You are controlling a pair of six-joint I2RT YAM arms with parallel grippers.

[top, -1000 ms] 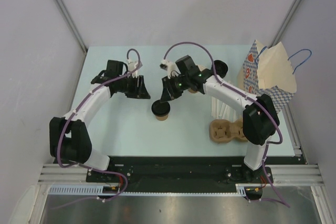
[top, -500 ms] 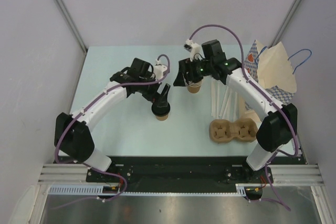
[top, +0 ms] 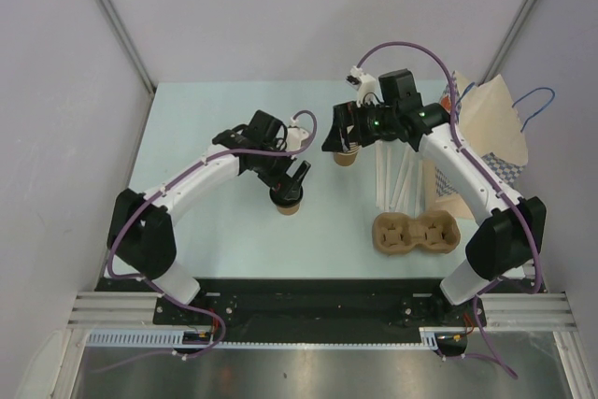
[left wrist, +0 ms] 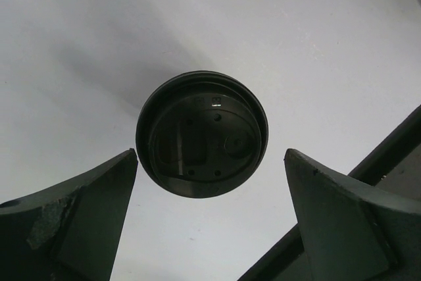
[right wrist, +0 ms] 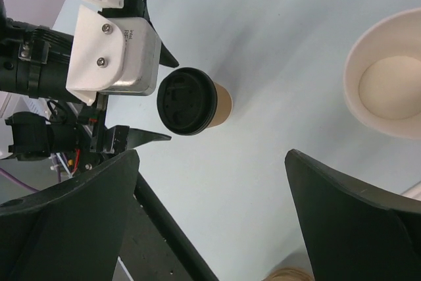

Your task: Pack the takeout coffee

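The takeout coffee (top: 287, 201), a tan paper cup with a black lid, stands upright on the pale table near the middle. My left gripper (top: 290, 178) hovers just above it, open, its fingers on either side of the lid without touching. In the left wrist view the lid (left wrist: 202, 134) sits beyond and between the open left gripper (left wrist: 210, 156). My right gripper (top: 338, 135) is open and empty, farther back and to the right. The right wrist view shows the coffee (right wrist: 191, 101) ahead of the open right gripper (right wrist: 212, 156), with the left gripper's finger (right wrist: 141, 138) beside the cup.
A stack of lidless tan cups (top: 348, 158) stands under the right gripper, its top cup (right wrist: 388, 83) at the right in the wrist view. A moulded cup carrier (top: 416, 234) lies front right, white sticks (top: 392, 179) behind it, a paper bag (top: 481, 133) at the far right.
The right gripper let go of the coffee's lid, opened and drew back right over the cup stack. The left arm swung right to above the coffee and opened.
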